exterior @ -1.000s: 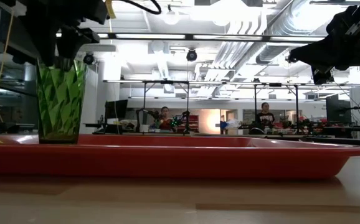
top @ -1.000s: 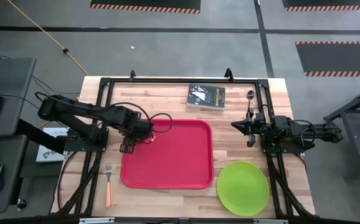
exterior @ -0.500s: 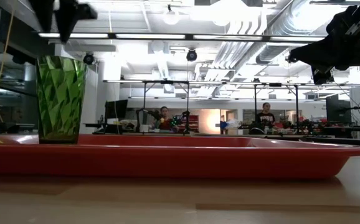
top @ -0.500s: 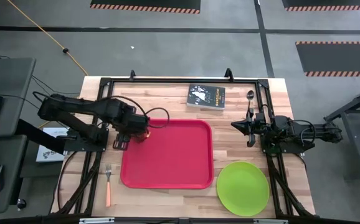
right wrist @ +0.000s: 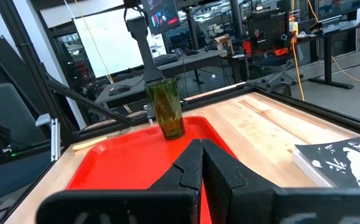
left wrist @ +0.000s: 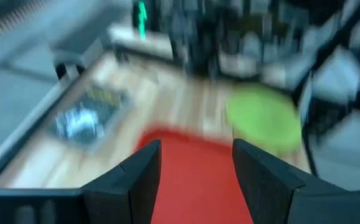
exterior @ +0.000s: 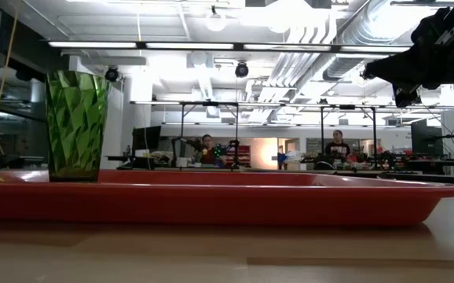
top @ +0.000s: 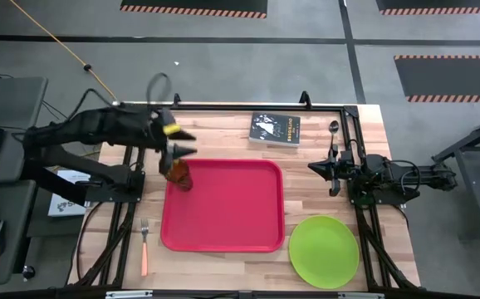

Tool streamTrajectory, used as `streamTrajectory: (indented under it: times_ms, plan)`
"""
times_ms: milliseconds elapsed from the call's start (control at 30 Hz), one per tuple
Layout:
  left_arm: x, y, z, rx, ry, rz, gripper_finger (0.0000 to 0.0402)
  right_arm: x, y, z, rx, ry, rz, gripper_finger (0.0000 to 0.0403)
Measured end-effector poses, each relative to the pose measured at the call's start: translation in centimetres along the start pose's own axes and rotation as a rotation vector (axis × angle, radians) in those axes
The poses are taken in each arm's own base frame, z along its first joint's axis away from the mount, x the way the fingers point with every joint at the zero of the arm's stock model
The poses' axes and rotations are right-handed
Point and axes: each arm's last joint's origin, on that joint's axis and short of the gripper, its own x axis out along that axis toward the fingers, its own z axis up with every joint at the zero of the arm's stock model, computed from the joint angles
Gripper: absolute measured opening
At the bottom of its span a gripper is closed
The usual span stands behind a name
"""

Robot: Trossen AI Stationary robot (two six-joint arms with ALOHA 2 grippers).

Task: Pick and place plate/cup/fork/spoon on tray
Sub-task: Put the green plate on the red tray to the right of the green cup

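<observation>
The green-tinted cup stands upright on its base in the far left corner of the red tray. My left gripper hangs open high above that corner, clear of the cup, with nothing between its fingers. The lime-green plate lies flat on the table right of the tray's near corner. The orange-handled fork lies left of the tray. The spoon lies at the far right, beside my right gripper, which is shut and waits level.
A dark book lies at the table's far edge, behind the tray. A black frame runs around the tabletop. The tray's middle and right side hold nothing. People sit at desks in the room beyond.
My left gripper has risen clear of the cup's rim, drawn back toward the table's far left, and tipped from pointing down to nearly level, with its fingers apart throughout. The cup stays upright on the tray where it was.
</observation>
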Motion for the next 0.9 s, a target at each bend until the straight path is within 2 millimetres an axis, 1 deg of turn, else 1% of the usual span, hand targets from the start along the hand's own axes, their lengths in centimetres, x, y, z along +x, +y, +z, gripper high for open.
streamTrajectory:
  times_ms: [100, 200, 300, 400, 467, 533, 667, 733, 833, 900]
  plan:
    - [-0.7, 0.9, -0.5, -0.065, -0.211, -0.031, 0.0188, 0.0, 0.0, 0.0, 0.000, 0.000, 0.000, 0.0000]
    - [-0.5, 1.6, -1.7, -0.111, -0.366, -0.100, 0.0188, 0.0, 0.0, 0.0, 0.000, 0.001, 0.000, 0.0000]
    - [0.4, 2.4, -3.1, -0.166, -0.445, -0.162, 0.0188, 0.0, 0.0, 0.0, 0.000, 0.001, -0.001, 0.0000]
    - [1.1, 3.0, -4.1, -0.223, -0.504, -0.216, 0.0188, 0.0, 0.0, 0.1, 0.010, -0.016, -0.012, 0.0000]
    - [1.6, 3.3, -4.6, -0.258, -0.534, -0.249, 0.0188, 0.0, 0.0, 0.4, 0.086, -0.047, -0.009, 0.0000]
    - [1.8, 3.4, -4.8, -0.277, -0.574, -0.272, 0.0188, -0.1, 0.1, 1.2, 0.229, -0.137, -0.008, 0.0000]
    - [1.8, 3.3, -4.7, -0.277, -0.601, -0.281, 0.0188, -0.8, -0.1, 3.6, 0.531, -0.449, -0.094, 0.0000]
    - [1.8, 3.4, -4.7, -0.279, -0.603, -0.274, 0.0188, -1.3, -0.2, 4.5, 0.647, -0.588, -0.123, 0.0000]
    - [1.8, 3.4, -4.7, -0.282, -0.607, -0.266, 0.0188, -1.8, -0.4, 5.2, 0.710, -0.705, -0.174, 0.0000]
    - [1.8, 3.4, -4.7, -0.284, -0.606, -0.264, 0.0188, -2.0, -0.4, 5.5, 0.722, -0.744, -0.159, 0.0000]
